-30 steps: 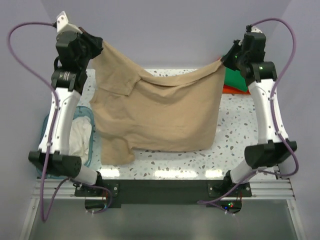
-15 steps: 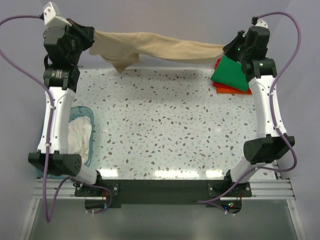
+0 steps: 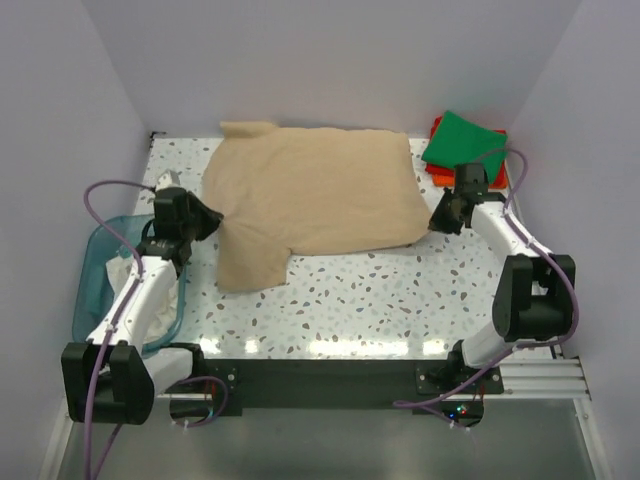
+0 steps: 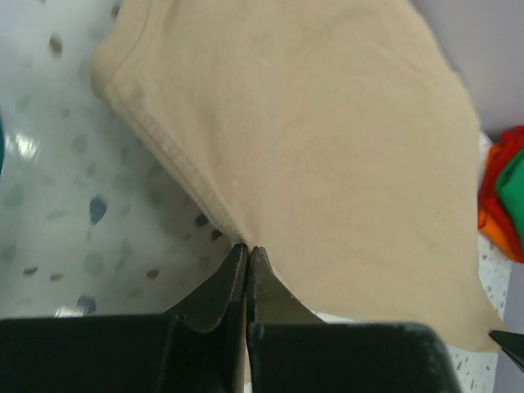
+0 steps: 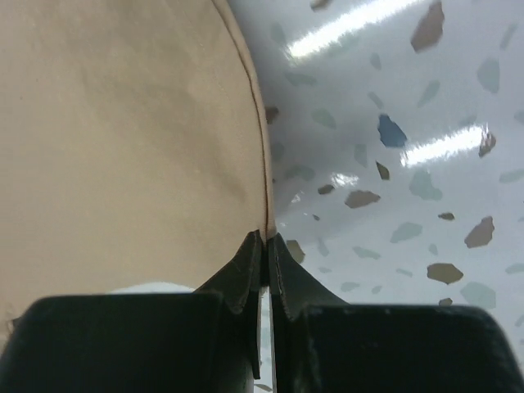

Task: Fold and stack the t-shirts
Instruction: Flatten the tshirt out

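The tan t-shirt (image 3: 310,195) is being laid out on the speckled table, one sleeve (image 3: 250,265) pointing toward the front left. My left gripper (image 3: 212,216) is shut on the shirt's left edge; in the left wrist view the cloth (image 4: 327,147) runs into the closed tips (image 4: 246,248). My right gripper (image 3: 437,218) is shut on the shirt's right edge (image 5: 260,164), low at the table (image 5: 409,164). A folded green t-shirt (image 3: 462,142) lies on an orange-red one (image 3: 440,172) at the back right. A white t-shirt (image 3: 150,290) sits in the basket.
The translucent teal basket (image 3: 95,290) stands at the left edge, under my left arm. The green and orange-red pile also shows at the right edge of the left wrist view (image 4: 508,196). Lilac walls close in the back and sides.
Both arms have swung down from holding the tan shirt high at the back wall and are laying it out on the table. Both grippers still grip its edges.
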Controlling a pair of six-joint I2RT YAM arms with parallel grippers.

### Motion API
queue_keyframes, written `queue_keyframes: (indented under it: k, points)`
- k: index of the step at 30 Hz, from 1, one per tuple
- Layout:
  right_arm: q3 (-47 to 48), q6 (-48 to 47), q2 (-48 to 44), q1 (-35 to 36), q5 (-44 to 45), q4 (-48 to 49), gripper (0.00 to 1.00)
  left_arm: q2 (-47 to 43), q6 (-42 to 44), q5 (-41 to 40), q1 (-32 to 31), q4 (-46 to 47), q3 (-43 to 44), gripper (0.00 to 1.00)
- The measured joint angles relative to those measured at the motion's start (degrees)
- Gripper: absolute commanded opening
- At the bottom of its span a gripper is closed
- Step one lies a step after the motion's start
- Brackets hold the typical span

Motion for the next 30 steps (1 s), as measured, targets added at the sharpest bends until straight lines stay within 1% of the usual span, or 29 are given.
queue_keyframes:
  k: [3,5,6,7,9,12,13,15,16,17,18,20,23,24,25,26,27,29,30]
  points:
    - [-4.76,0.17,1.16,-1.01,0.0,0.59,0.0,-1.29,-1.64,0.02,0.0,-0.63,-8.55,0.0]
    - [-7.02,0.31,1.66,-1.77,0.11,1.42,0.0,-1.84,-2.67,0.02,0.0,-0.83,-12.57,0.01]
    - [-7.98,0.35,1.68,-2.12,0.2,1.68,0.0,-2.03,-3.1,0.02,0.0,-0.9,-14.16,0.04]
    - [-8.72,0.37,1.62,-2.38,0.31,1.88,0.0,-2.43,-3.41,-0.02,0.0,-0.83,-15.61,0.1]
    - [-10.34,0.39,1.22,-2.89,0.76,2.45,0.0,-3.63,-4.0,-0.17,0.0,-1.27,-17.62,0.12]
    - [-12.02,0.39,-0.28,-3.39,1.79,2.45,0.0,-5.73,-4.5,-1.33,0.0,-2.47,-18.6,0.18]
    - [-12.2,0.39,-0.72,-3.54,1.88,2.38,0.0,-6.32,-4.52,-1.64,0.0,-2.6,-18.67,0.21]
    - [-12.26,0.39,-1.9,-3.61,2.08,2.38,0.0,-7.89,-4.46,-2.21,0.0,-2.56,-18.88,0.32]
    - [-12.26,0.37,-2.49,-3.61,2.16,2.4,0.01,-8.57,-4.46,-2.29,0.0,-2.56,-19.08,0.43]
    - [-12.28,0.37,-3.19,-3.61,2.16,2.38,0.02,-8.98,-4.31,-2.36,0.0,-2.56,-19.26,0.46]
    - [-12.28,0.35,-3.74,-3.61,2.14,2.4,0.06,-9.22,-4.42,-2.36,0.0,-2.62,-19.39,0.52]
    - [-12.28,0.33,-4.52,-3.61,2.12,2.4,0.11,-9.6,-4.28,-2.38,-0.02,-3.06,-19.58,0.57]
    - [-12.5,0.22,-5.38,-3.61,2.08,2.36,0.27,-12.13,-4.5,-3.32,-0.94,-4.11,-20.52,0.6]
    - [-12.61,0.0,-5.79,-3.61,2.08,2.32,0.35,-13.46,-4.55,-3.93,-1.68,-4.9,-20.9,0.61]
    - [-12.74,-0.13,-6.29,-3.61,2.05,2.21,0.39,-14.93,-4.59,-4.98,-2.78,-5.64,-21.29,0.62]
    - [-12.92,-0.46,-7.04,-3.61,1.99,2.1,0.47,-16.33,-4.74,-6.19,-3.98,-6.75,-21.51,0.63]
    - [-12.96,-0.7,-7.76,-3.56,1.95,1.84,0.5,-17.57,-5.2,-7.63,-5.49,-7.52,-21.79,0.63]
    - [-13.03,-1.22,-9.99,-2.89,2.12,1.33,0.58,-19.23,-6.32,-9.94,-8.07,-8.96,-22.23,0.64]
    - [-13.03,-1.25,-11.08,-2.03,2.32,1.16,0.59,-19.69,-7.23,-11.08,-9.35,-9.73,-22.45,0.64]
